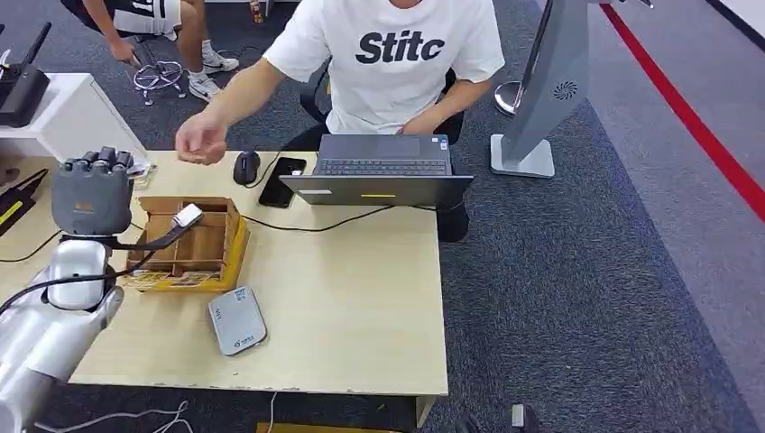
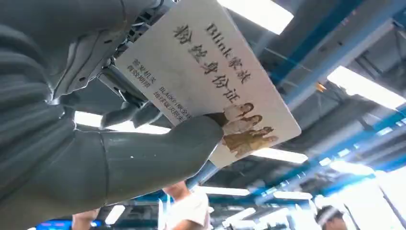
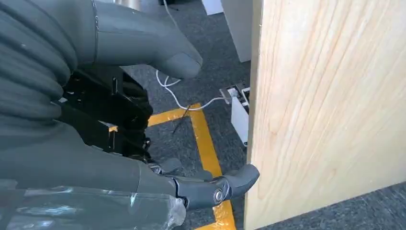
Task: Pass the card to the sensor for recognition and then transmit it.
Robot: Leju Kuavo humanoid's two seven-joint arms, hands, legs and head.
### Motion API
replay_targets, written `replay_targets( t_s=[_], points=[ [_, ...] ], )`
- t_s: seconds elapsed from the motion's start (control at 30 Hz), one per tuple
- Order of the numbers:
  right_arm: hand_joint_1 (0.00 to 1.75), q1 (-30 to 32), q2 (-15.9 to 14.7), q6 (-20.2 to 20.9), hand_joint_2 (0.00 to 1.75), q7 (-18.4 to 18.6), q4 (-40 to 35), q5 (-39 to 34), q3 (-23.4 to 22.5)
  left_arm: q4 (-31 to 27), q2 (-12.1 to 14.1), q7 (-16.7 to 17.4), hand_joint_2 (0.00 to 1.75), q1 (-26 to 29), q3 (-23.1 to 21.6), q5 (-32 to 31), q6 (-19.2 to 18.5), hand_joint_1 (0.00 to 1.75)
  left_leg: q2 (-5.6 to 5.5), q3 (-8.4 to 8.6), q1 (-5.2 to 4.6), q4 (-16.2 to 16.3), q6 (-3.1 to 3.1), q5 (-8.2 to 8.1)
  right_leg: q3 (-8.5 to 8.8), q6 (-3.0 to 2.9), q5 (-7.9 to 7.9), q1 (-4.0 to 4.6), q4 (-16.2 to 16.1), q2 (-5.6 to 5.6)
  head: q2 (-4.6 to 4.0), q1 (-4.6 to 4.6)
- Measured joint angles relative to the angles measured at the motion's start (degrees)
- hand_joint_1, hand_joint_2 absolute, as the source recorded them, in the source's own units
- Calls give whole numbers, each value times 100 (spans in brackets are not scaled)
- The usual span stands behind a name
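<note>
My left hand [image 1: 90, 194] is raised over the table's left side, its back turned to the head camera, beside a wooden box [image 1: 194, 245]. In the left wrist view that hand [image 2: 143, 153] pinches a white card [image 2: 210, 72] printed with dark characters and small portraits, thumb on the card's face. The grey flat sensor [image 1: 236, 320] lies on the table [image 1: 361, 298] near its front edge, in front of the box and to the right of my left hand. My right hand [image 3: 158, 120] hangs beside the table's wooden side panel [image 3: 330, 110], fingers apart and holding nothing.
A person in a white T-shirt [image 1: 397, 63] sits behind the table, one hand [image 1: 200, 142] held out over its far left. A laptop [image 1: 379, 171], a mouse [image 1: 245, 166] and a phone [image 1: 282, 180] lie along the far edge. Cables and yellow floor tape [image 3: 206, 139] lie under the table.
</note>
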Motion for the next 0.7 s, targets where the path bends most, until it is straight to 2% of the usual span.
replay_targets(
  t_s=[0.13,0.2,0.33,0.5,0.53,0.6,0.7],
  points=[
    [0,0,0,-7,175,-11,0,-4,0,-55,164,185,175,79,-68,-57,70,175,2,-1,0,0,0,0,0,0,0,0,2,4,0,-2],
    [0,4,0,-9,175,-31,0,-26,-2,-285,247,218,175,279,-52,-57,74,175,2,-1,0,0,0,0,0,0,0,0,2,5,0,-2],
    [0,18,0,-13,175,-103,0,-94,-24,-1043,266,61,175,940,282,-57,87,175,4,-7,0,0,0,-1,-8,0,-1,0,0,6,0,2],
    [0,30,0,-11,175,-114,0,-98,-26,-1476,271,-27,175,1271,516,-57,87,175,1,-14,0,-1,0,0,-9,0,0,0,0,0,0,2],
    [0,32,0,-7,175,-129,0,-111,-30,-1574,266,-213,175,1379,580,-57,87,175,2,-12,0,-1,0,0,-8,-1,0,0,0,1,0,4],
    [0,55,0,13,175,-201,0,-166,-72,-1959,97,-1024,175,1822,950,-57,92,175,18,-4,-6,-1,0,-1,-10,-2,2,-4,0,18,0,2],
    [0,134,0,52,175,-317,0,-238,-177,-2654,-613,-2605,175,2612,1798,-57,96,175,20,-11,-9,-1,3,-4,-15,0,1,-7,-5,21,0,-2]
  ],
)
